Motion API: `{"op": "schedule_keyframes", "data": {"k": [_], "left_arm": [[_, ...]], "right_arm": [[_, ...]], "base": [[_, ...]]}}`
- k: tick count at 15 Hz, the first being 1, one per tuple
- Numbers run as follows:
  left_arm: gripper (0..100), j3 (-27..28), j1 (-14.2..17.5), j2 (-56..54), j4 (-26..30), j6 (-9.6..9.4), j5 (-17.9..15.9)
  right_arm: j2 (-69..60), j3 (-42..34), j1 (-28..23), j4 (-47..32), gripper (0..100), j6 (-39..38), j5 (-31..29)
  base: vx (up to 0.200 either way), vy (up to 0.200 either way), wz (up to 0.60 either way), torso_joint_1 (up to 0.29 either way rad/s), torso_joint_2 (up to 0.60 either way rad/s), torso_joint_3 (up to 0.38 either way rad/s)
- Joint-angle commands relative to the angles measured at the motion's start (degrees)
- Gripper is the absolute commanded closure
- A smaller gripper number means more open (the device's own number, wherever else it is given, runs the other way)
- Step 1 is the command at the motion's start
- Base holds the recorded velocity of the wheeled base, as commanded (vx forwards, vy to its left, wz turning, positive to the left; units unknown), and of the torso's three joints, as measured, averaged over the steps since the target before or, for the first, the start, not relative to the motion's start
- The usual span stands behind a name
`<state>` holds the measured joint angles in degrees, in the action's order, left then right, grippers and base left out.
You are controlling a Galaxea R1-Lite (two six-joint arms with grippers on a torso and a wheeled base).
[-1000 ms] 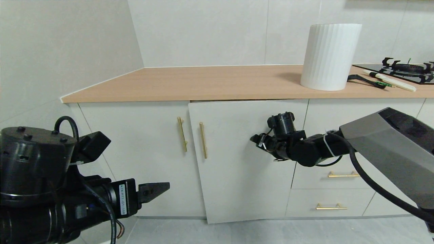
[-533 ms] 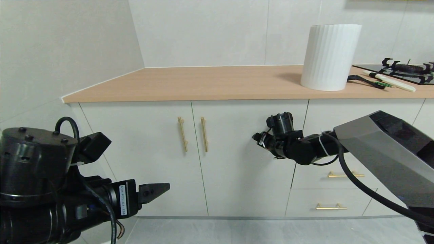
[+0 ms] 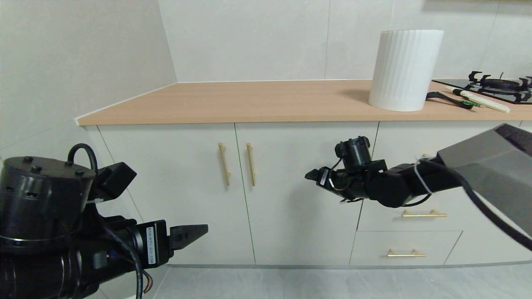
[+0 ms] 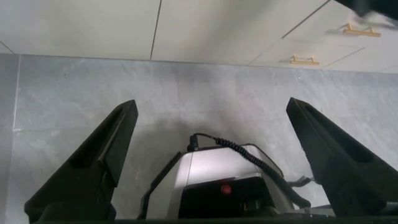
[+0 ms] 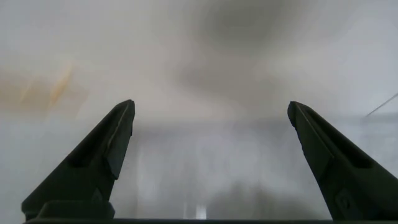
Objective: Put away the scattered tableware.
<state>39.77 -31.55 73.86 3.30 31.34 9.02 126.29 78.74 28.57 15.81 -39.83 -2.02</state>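
L tool (image 3: 189, 234) sits nearest, low at the left, fingers spread wide apart w/ nothing btwn them; the left wrist view shows it (image 4: 211, 106) over the grey floor (image 4: 62, 93), pointing toward the cabinet base.

R tool (image 3: 309, 175) is held out level in front of the right cabinet door (image 3: 299, 195), close to its face. Its jaws are parted wide and empty, and the right wrist view (image 5: 211, 106) has the pale door surface just ahead, too blurred to tell if it's touching.

Both doors are shut, w/ two gold handles (image 3: 224, 164) (image 3: 250, 164) side by side at the centre seam. Right of them are drawers w/ gold pulls (image 3: 424, 214) (image 3: 406, 252).

Above is the wooden table (image 3: 249, 101), running into the wall corner at its left end. Toward its right end stands a tall white ribbed container (image 3: 405, 68), upright.

The tableware lies at the table's right end:
- A black utensil (image 3: 449, 99) is just beside the container's base.
- A cream-handled piece w/ a green bit (image 3: 478, 101) lies right of that, along the front edge of the hob (image 3: 498, 85)
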Motion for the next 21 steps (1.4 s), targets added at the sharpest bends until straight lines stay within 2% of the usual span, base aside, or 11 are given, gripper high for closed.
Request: {"op": "schedule_keyframes", "data": {"k": [1, 8, 9, 11, 13, 14, 15, 16, 18, 20, 21], "left_arm": [[0, 0.0, 0.0, -0.1, -0.1, 0.03, 0.0], [0, -0.5, 0.1, -10.8, -1.4, -0.14, -0.1], [0, -0.9, 0.9, -16.1, -1.1, -1.55, -0.1], [0, -6.3, 3.8, -23.9, -1.2, -6.12, -0.1], [0, -12.5, 4.1, -34.8, -1.1, -12.01, -0.1], [0, -13.8, 4.6, -37.6, -0.9, -13.76, -0.1], [0, -17.2, 7.9, -45.7, 0.3, -20.09, -0.1], [0, -17.8, 9.8, -49.9, 1.6, -22.99, 0.1], [0, -17.5, 15.0, -58.3, 5.5, -26.95, 0.0], [0, -17.7, 17.7, -62.5, 7.1, -28.71, -0.1], [0, -17.5, 19.7, -67.4, 9.6, -30.20, -0.1]], "right_arm": [[-10.8, -8.4, 0.4, 0.0, 0, 3.3, 7.2], [-41.7, -27.2, -2.6, -0.3, 0, 13.3, 2.9], [-52.3, -31.3, -5.6, -3.2, 0, 16.7, 2.1], [-64.6, -36.2, -7.9, -7.5, 0, 18.1, 0.2], [-76.2, -42.2, -13.1, -8.0, 0, 21.0, 0.3], [-78.9, -43.8, -15.0, -8.2, 0, 23.0, 0.1], [-86.6, -48.5, -22.0, -8.3, 0, 28.7, 0.4], [-90.9, -50.5, -25.1, -8.4, 0, 30.7, 0.7], [-99.8, -52.7, -26.0, -10.0, 0, 31.0, 0.7], [-105.2, -52.5, -25.9, -15.4, 0, 31.3, 0.8], [-112.1, -52.5, -25.7, -21.5, 0, 34.4, 1.6]], "base": [[0.000, 0.000, 0.00, 0.000, 0.00, 0.000], [0.000, 0.000, 0.00, 0.000, 0.00, 0.000], [0.000, 0.000, 0.00, 0.000, 0.00, 0.000], [0.000, 0.000, 0.00, 0.000, 0.00, 0.000], [0.000, 0.000, 0.00, 0.000, 0.00, 0.000], [0.000, 0.000, 0.00, 0.000, 0.00, 0.000], [0.000, 0.000, 0.00, 0.000, 0.00, 0.000], [0.000, 0.000, 0.00, 0.000, 0.00, 0.000], [0.000, 0.000, 0.00, 0.000, 0.00, 0.000], [0.000, 0.000, 0.00, 0.000, 0.00, 0.000], [0.000, 0.000, 0.00, 0.000, 0.00, 0.000]]}}
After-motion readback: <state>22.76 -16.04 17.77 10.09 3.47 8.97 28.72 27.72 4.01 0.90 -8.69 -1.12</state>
